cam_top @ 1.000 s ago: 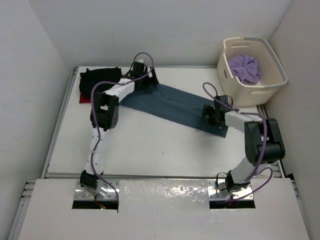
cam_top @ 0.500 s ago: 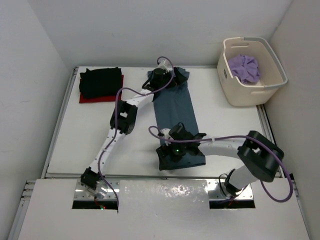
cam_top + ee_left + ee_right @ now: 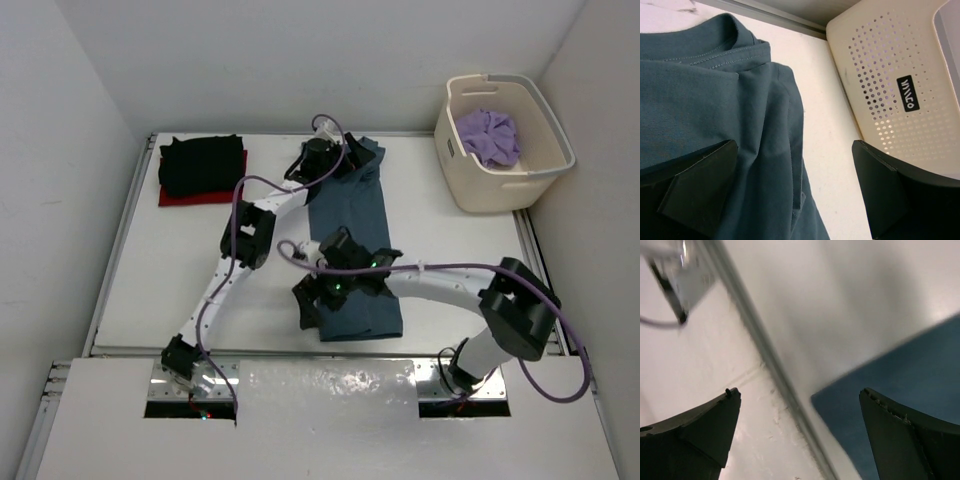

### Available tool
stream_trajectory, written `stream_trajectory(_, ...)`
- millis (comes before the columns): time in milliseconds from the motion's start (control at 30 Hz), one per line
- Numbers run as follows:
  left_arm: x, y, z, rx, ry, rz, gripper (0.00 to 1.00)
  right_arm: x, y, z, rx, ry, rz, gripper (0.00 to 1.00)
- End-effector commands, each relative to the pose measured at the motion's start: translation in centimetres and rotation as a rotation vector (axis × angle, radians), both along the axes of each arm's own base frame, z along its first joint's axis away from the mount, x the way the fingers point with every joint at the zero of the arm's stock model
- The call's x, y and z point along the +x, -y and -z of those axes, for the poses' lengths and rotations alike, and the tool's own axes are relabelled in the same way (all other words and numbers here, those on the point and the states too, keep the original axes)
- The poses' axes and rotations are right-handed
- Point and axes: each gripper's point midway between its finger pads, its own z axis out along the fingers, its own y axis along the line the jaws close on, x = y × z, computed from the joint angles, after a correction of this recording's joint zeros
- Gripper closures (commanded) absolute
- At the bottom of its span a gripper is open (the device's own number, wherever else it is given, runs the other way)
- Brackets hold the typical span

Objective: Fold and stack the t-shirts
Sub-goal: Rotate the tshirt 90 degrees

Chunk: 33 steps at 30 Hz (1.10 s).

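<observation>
Table point(image 3: 150, 270) — teal t-shirt point(image 3: 350, 215) swung lengthwise; right end effector point(image 3: 310, 300) shifted left.

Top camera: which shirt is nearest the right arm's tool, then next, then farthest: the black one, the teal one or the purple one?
1. Teal-blue t-shirt: mid-table, its near end lies right by the right tool.
2. Black t-shirt: folded in the far-left corner.
3. Purple t-shirt: bunched in the basket at the far right.
</observation>
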Motion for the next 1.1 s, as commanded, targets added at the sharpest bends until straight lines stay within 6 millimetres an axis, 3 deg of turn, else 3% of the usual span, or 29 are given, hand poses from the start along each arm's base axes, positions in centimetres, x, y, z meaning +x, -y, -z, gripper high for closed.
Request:
stream_trajectory(0,1.1,-2.8,-8.8,0.004,0.129,-0.027,0.0,8.0,1.5,-5.9,0.061,0.177,0.214,0.01)
stream_trajectory(33,1.4,-3.8,-10.1,0.006,0.141,-0.04,0.0,9.6,2.3,-6.4,0.068,0.185,0.265,0.01)
stream_trajectory(100,1.3,-4.9,-13.6,0.001,0.187,-0.04,0.0,14.0,5.8,-6.9,0.039,0.209,0.409,0.01)
stream_trajectory(133,1.2,-6.2,-16.8,0.006,0.227,-0.05,0.0,15.8,6.6,-7.7,0.029,0.259,0.425,0.01)
stream_trajectory(167,1.1,-6.9,-18.1,0.012,0.238,-0.053,0.0,18.3,8.9,-7.7,-0.014,0.294,0.511,0.01)
stream_trajectory(200,0.2,-7.7,-21.6,0.017,0.284,-0.046,0.0,19.9,9.8,-8.6,-0.036,0.316,0.547,0.01)
stream_trajectory(233,-0.2,-8.6,-21.0,0.039,0.259,-0.047,0.0,21.1,10.6,-8.5,-0.055,0.323,0.569,0.01)
stream_trajectory(267,-0.5,-9.7,-21.7,0.053,0.272,-0.053,0.0,23.3,12.7,-7.5,-0.097,0.321,0.645,0.01)
stream_trajectory(300,-1.4,-10.7,-24.8,0.077,0.326,-0.077,0.0,25.3,13.1,-8.6,-0.08,0.343,0.689,0.01)
stream_trajectory(333,-1.8,-11.5,-23.7,0.115,0.296,-0.095,0.0,26.5,13.5,-8.5,-0.076,0.346,0.705,0.01)
stream_trajectory(367,-2.2,-12.2,-23.7,0.149,0.292,-0.11,0.0,28.1,14.6,-7.0,-0.102,0.324,0.728,0.01)
stream_trajectory(400,-3.0,-13.6,-24.3,0.218,0.271,-0.147,0.0,30.1,14.7,-8.4,-0.086,0.348,0.742,0.01)
stream_trajectory(433,-3.7,-14.4,-22.4,0.261,0.214,-0.167,0.0,31.1,15.1,-7.9,-0.107,0.354,0.718,0.01)
stream_trajectory(467,-4.4,-15.0,-21.6,0.286,0.189,-0.176,0.0,32.0,15.9,-5.4,-0.16,0.316,0.718,0.02)
stream_trajectory(500,-6.3,-15.9,-19.7,0.322,0.142,-0.176,0.0,33.8,16.0,-6.4,-0.159,0.358,0.72,0.03)
stream_trajectory(567,-9.3,-17.1,-17.3,0.346,0.09,-0.179,0.0,36.1,16.3,-4.9,-0.206,0.389,0.664,0.05)
stream_trajectory(600,-9.5,-17.2,-19.4,0.323,0.131,-0.191,0.0,36.9,16.5,-4.5,-0.224,0.398,0.65,0.06)
stream_trajectory(633,-11.2,-17.8,-15.8,0.349,0.058,-0.182,0.0,37.5,16.7,-3.8,-0.254,0.424,0.607,0.06)
stream_trajectory(800,-17.0,-18.8,-11.0,0.327,-0.064,-0.157,0.0,41.6,16.8,-0.5,-0.312,0.476,0.557,0.17)
stream_trajectory(867,-18.1,-19.1,-10.6,0.331,-0.079,-0.153,0.0,43.1,16.5,-0.6,-0.3,0.499,0.566,0.22)
stream_trajectory(900,-18.9,-19.2,-9.4,0.343,-0.114,-0.144,0.0,43.4,16.4,0.7,-0.307,0.487,0.565,0.23)
stream_trajectory(1067,-20.4,-19.5,-8.6,0.367,-0.137,-0.134,0.0,45.0,16.3,1.5,-0.291,0.511,0.629,0.34)
